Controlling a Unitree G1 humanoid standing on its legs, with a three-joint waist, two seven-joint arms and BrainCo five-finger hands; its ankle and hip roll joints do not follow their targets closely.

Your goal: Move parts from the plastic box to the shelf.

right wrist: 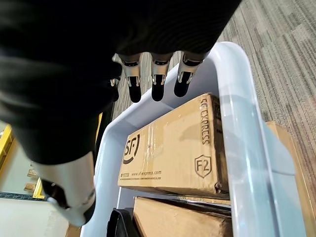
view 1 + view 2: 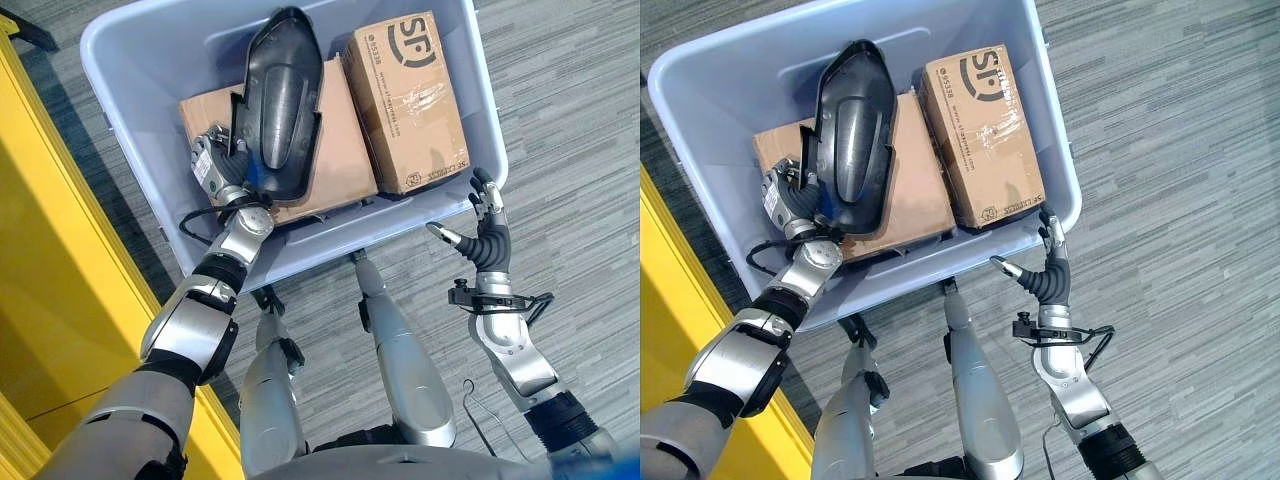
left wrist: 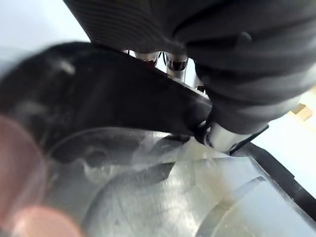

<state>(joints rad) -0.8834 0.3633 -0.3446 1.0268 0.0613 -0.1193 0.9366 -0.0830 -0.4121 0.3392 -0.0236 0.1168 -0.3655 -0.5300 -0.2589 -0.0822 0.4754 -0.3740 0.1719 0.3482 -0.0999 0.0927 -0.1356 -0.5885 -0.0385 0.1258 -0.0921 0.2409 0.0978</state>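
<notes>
In the left eye view, a pale blue plastic box (image 2: 135, 60) stands on grey striped carpet (image 2: 570, 120), with a yellow shelf frame (image 2: 40, 260) along the robot's left. Inside lie a flat brown cardboard carton (image 2: 345, 150), a smaller taped cardboard carton (image 2: 405, 100) beside it, and a long black moulded plastic part (image 2: 280, 100) on the flat one. The left hand (image 2: 215, 160) grips the black part's near end.

In the right eye view, the right hand (image 2: 1045, 265) hovers outside the box's near corner.

The left wrist view has fingers (image 3: 175, 61) curled against the black part.

In the right wrist view, fingers (image 1: 155, 81) hang straight, spread, holding nothing, above the box rim.
</notes>
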